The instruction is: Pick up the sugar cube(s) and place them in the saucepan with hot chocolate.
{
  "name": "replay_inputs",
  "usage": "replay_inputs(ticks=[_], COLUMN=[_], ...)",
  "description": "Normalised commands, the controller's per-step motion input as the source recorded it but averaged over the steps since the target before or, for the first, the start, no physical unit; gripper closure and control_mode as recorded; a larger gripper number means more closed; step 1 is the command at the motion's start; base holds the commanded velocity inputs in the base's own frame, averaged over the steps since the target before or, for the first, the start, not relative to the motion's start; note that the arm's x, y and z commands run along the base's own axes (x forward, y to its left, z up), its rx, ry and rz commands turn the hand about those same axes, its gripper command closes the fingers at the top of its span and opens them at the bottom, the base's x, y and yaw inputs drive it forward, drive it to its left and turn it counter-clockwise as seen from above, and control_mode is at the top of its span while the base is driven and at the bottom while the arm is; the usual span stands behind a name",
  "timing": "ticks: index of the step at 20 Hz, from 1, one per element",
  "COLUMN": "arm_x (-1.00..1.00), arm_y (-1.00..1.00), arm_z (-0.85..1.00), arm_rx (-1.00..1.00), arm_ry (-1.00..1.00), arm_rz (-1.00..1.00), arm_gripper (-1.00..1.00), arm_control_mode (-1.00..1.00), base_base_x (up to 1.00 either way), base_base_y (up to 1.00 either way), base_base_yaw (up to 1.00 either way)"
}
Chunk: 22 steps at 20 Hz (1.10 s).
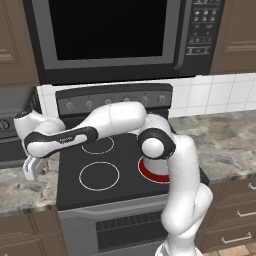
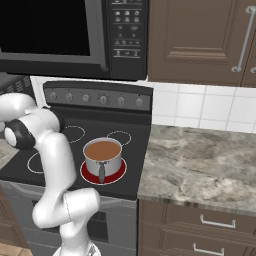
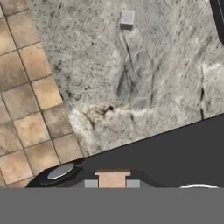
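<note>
1. Gripper (image 1: 36, 169) was seen far left over the counter (image 1: 20, 192), pinched on one sugar cube (image 3: 112, 178).
2. Second cube (image 3: 127, 19) was left lying on the counter.
3. Saucepan (image 2: 102, 155) sat on the stove's red burner (image 2: 120, 175), so a carry rightward was probably needed next.

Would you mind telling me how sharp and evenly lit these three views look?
Left base view: flat light, the white arm's tool soft-edged. Right base view: crisp, small silver saucepan of brown liquid shadowless. Hand view: blurry, tiny tan cube between the fingertips; another pale cube casts a faint shadow.
</note>
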Motion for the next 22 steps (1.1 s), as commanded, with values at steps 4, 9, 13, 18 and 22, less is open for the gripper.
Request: replay_inputs(ticks=[4,9,13,18,22], arm_x=[-0.18,-0.04,-0.07,-0.08,-0.02], arm_y=[-0.43,-0.57,-0.56,-0.59,-0.67], arm_z=[0.28,0.21,0.07,0.04,0.05], arm_rx=[0.05,0.1,0.14,0.15,0.15], arm_ry=[-0.06,-0.05,-0.06,-0.07,-0.06], arm_rz=[-0.04,-0.1,-0.15,-0.18,-0.2], arm_gripper=[1.0,1.0,1.0,1.0,1.0], arm_control_mode=[-1.0,-1.0,-1.0,-1.0,-1.0], base_base_x=[0.0,0.0,0.0,0.0,0.0], base_base_y=[0.0,0.0,0.0,0.0,0.0], base_base_yaw=[0.0,0.0,0.0,0.0,0.0])
